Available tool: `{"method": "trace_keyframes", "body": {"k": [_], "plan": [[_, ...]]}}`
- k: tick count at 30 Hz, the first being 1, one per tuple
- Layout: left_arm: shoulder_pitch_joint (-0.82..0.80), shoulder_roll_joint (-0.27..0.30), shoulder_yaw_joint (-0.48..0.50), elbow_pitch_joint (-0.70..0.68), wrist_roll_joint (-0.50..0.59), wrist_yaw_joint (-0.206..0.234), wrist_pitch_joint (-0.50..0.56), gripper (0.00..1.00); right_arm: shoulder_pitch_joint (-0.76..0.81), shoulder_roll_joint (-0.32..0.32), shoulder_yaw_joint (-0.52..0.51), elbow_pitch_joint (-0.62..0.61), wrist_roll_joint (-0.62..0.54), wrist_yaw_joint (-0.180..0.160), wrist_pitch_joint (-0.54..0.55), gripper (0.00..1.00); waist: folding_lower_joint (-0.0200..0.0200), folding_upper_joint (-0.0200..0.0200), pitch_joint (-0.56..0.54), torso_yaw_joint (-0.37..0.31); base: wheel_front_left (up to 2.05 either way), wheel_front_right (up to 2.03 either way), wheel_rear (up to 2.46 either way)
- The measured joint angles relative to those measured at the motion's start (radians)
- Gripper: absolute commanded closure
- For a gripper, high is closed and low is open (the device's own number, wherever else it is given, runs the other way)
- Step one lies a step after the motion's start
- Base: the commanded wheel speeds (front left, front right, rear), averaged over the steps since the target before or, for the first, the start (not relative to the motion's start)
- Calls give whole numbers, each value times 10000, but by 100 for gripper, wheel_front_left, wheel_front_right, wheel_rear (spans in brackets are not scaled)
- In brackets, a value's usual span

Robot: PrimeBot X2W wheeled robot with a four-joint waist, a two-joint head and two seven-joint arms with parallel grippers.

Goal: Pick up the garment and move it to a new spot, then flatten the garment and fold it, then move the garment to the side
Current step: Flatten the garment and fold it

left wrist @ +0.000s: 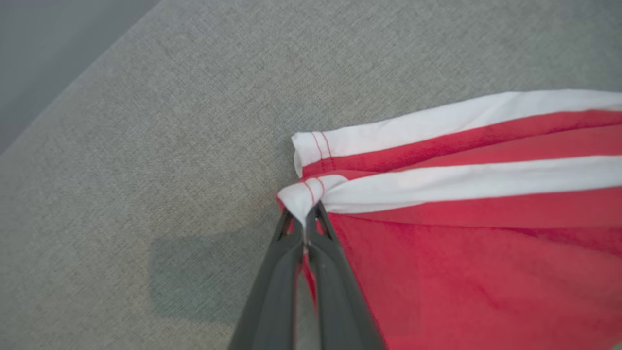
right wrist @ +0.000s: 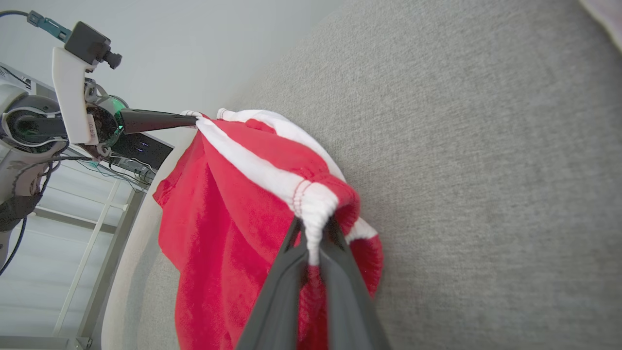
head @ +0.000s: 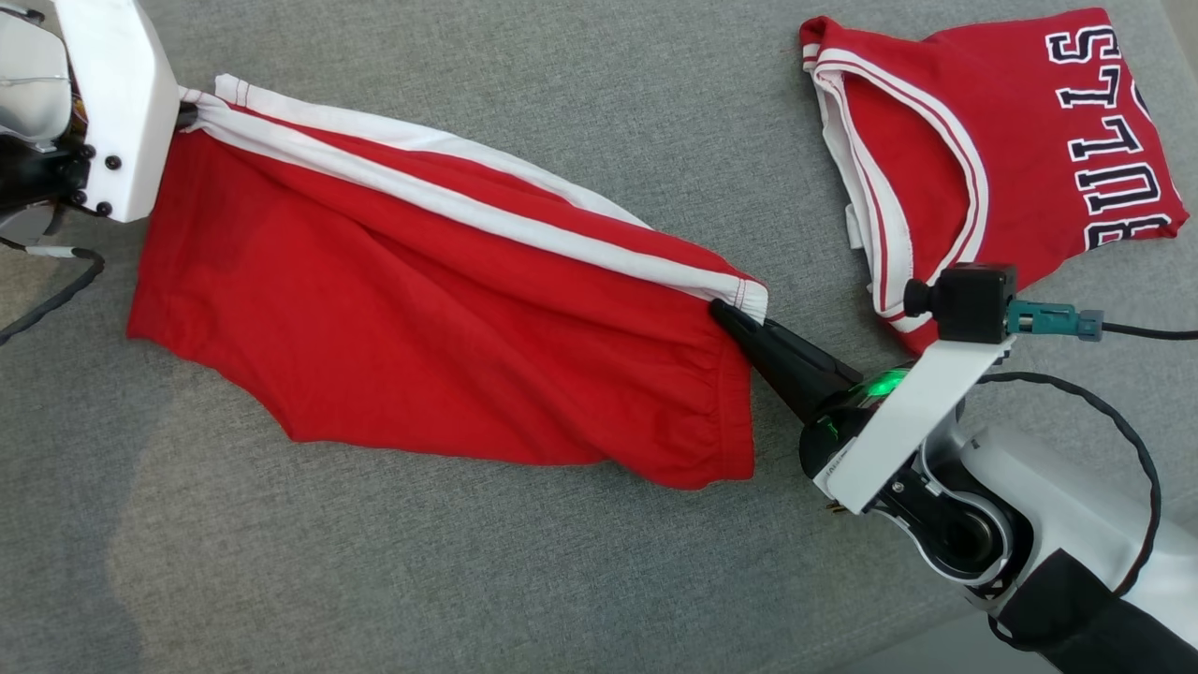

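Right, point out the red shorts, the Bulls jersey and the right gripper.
red shorts (head: 449, 356): head view, middle of the red panel.
Bulls jersey (head: 1020, 140): head view, red fabric beside the lettering.
right gripper (head: 723, 312): head view, closed fingertips at the shorts' waistband corner.

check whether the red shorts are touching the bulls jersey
Apart. The head view shows bare grey fabric surface between the red shorts and the Bulls jersey; their edges never meet.

Matt cloth garment (head: 440, 309), coarse woven surface (head: 562, 580)
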Motion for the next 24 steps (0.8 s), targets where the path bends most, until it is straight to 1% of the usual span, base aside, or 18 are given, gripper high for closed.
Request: {"method": "trace_keyframes", "body": {"k": [1,2,3,8,15,20,24], "plan": [[1,-88,-35,150,0,-54,-52,100,-16,31,17,46,4,0,4,37,0,0,-1,-17,0,0,0],[2,-171,-58,307,2,-73,-138,80,-41,44,42,104,17,0,17,0,0,0,-25,-21,0,0,0],[1,-234,-52,449,17,-84,-272,0,-63,46,61,161,27,0,42,0,0,0,-60,-20,0,0,0],[53,-479,-29,1028,-52,-244,-884,0,-35,-27,146,303,134,0,167,0,0,0,-393,24,0,0,0],[697,-506,-59,1423,-579,-418,-1369,0,435,-456,150,362,201,0,207,0,0,0,-1264,140,0,0,0],[1267,-255,-100,1459,-955,-447,-1467,0,953,-907,-44,230,188,0,-13,0,0,0,-1892,162,0,0,0],[1658,92,-105,1555,-1243,-462,-1396,0,1225,-1241,-360,-21,128,0,-211,0,0,0,-2010,-34,0,0,0]]}}
